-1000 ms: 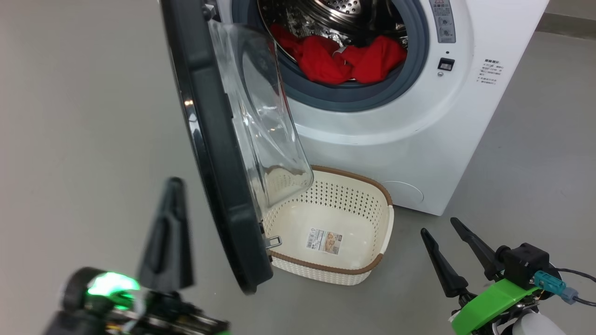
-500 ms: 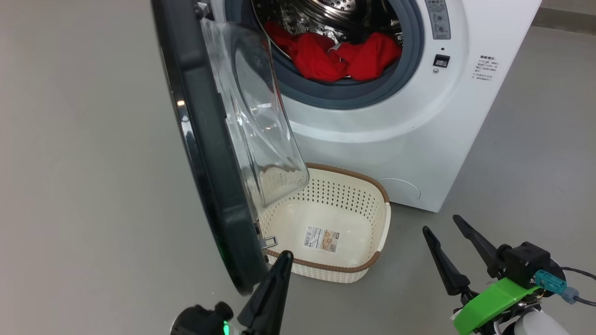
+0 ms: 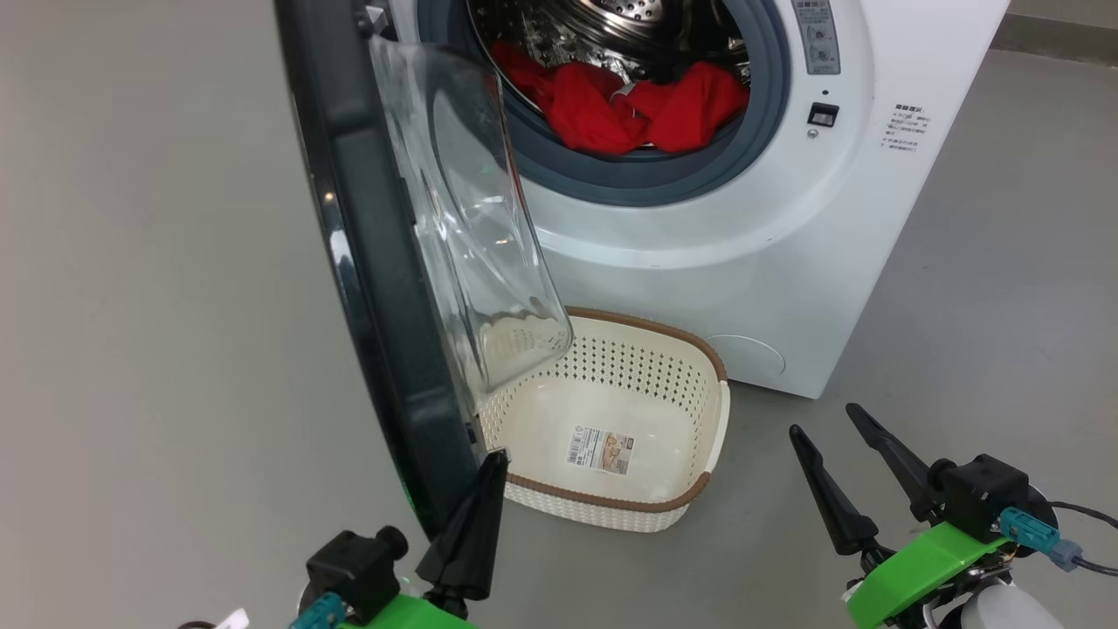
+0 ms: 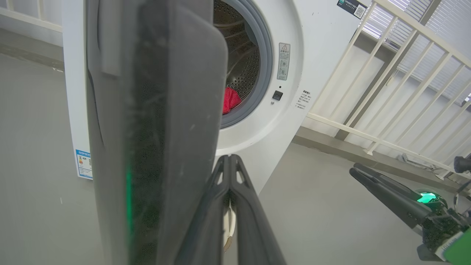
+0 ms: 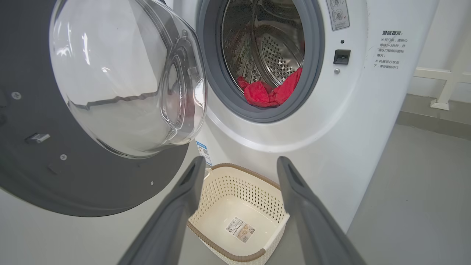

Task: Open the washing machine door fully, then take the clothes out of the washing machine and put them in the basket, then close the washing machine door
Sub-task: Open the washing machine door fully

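Note:
The white washing machine stands with its door swung out, black rim edge-on, the clear glass bowl facing the drum. Red clothes lie at the drum's front lip. The cream basket sits on the floor below the opening, holding just its sticker. My left gripper is shut on nothing, its tip right by the door's lower inner edge; in the left wrist view the left gripper stands beside the door's rim. At the lower right my right gripper is open, and the right wrist view shows the basket ahead of its fingers.
Grey floor spreads to the left of the door and to the right of the machine. A white railing runs along the wall beyond the machine's right side.
My left gripper has swept from the door's outer left side to under its bottom edge, onto the inner side. The door's lower edge has swung slightly left. The right gripper has held still.

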You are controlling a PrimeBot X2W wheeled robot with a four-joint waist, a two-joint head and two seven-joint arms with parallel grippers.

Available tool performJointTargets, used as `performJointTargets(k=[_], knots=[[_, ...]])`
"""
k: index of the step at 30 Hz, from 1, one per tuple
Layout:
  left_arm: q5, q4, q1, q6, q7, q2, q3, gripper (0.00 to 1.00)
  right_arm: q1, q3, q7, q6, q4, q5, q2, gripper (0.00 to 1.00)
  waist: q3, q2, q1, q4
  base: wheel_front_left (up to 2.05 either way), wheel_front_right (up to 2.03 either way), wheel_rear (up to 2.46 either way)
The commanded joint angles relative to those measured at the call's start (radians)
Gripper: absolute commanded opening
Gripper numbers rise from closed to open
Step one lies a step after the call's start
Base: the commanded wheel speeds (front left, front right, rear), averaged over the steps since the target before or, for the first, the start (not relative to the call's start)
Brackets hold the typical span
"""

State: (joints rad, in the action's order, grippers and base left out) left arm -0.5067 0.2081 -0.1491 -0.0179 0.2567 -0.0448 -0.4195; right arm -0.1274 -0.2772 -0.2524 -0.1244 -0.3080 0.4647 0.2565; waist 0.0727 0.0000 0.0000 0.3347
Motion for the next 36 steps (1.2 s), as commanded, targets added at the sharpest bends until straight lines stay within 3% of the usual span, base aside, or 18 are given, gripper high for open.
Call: performJointTargets(k=[1, 17, 36], knots=[[0.011, -0.007, -0.032, 0.004, 0.005, -0.005, 0.056, 0.00, -0.014, -0.017, -0.009, -0.006, 0.028, -0.011, 0.008, 1.00, 0.000, 0.0000, 0.0000, 0.002, 0.00, 0.00, 0.00], [0.066, -0.013, 0.037, 0.016, 0.005, -0.008, 0.231, 0.00, -0.003, -0.022, -0.009, -0.006, 0.039, -0.017, 0.001, 1.00, -0.011, 0.0000, 0.0000, 0.018, 0.00, 0.00, 0.00], [0.141, 0.016, -0.015, 0.038, 0.005, -0.075, 0.524, 0.00, -0.013, -0.037, -0.009, -0.006, 0.056, -0.015, 0.014, 1.00, 0.020, 0.0000, 0.0000, 0.019, 0.00, 0.00, 0.00]])
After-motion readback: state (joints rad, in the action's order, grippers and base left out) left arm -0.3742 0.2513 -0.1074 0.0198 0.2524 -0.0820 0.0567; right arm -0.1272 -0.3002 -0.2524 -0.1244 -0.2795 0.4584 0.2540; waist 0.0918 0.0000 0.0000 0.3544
